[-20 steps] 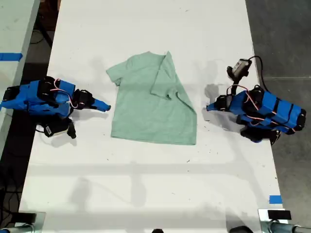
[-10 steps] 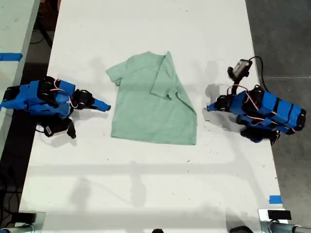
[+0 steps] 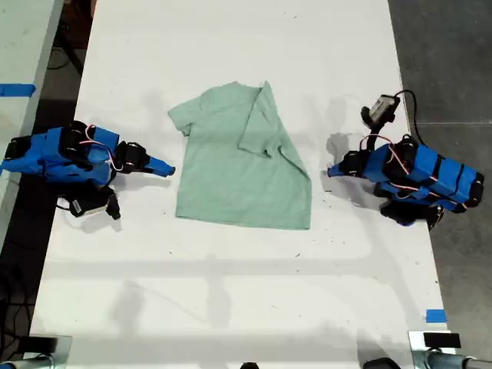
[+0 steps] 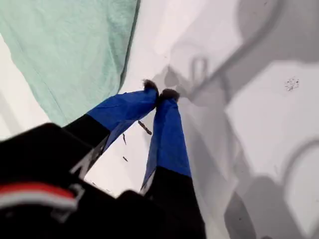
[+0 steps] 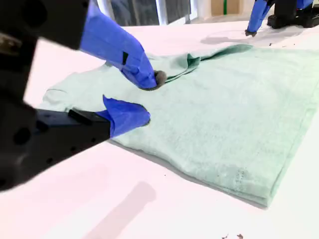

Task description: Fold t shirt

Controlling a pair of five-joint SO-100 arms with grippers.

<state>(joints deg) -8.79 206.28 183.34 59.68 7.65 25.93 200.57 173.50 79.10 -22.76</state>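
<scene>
The t shirt [image 3: 231, 181] lies on the table [image 3: 231, 300] beside my second gripper [image 3: 168, 168].

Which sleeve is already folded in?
The sleeve on the exterior view's right: it lies over the t shirt's chest. The other sleeve lies spread flat on the table.

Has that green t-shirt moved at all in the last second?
No. In the exterior view the t shirt keeps the same place and folded sleeve on the table; neither arm touches it.
</scene>
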